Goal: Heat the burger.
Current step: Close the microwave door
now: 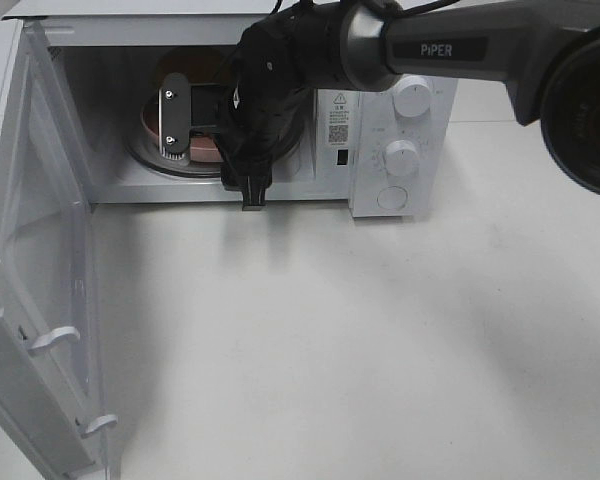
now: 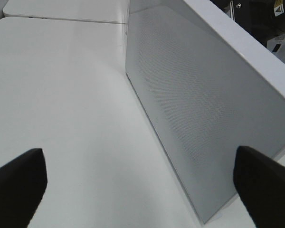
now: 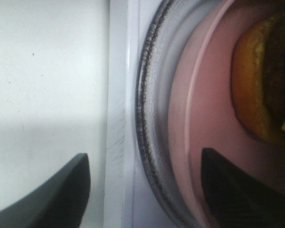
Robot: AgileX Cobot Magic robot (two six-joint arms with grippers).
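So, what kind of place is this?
Probably a robot test bench set up like a kitchen: a white microwave stands open on a plain white table, the burger on a pink plate inside, and an arm marked PIPER reaches in.

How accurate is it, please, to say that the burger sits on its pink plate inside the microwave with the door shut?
Not quite: the door is not shut but swung wide open, as the exterior high view shows. The rest holds: the burger sits on its pink plate inside the microwave.
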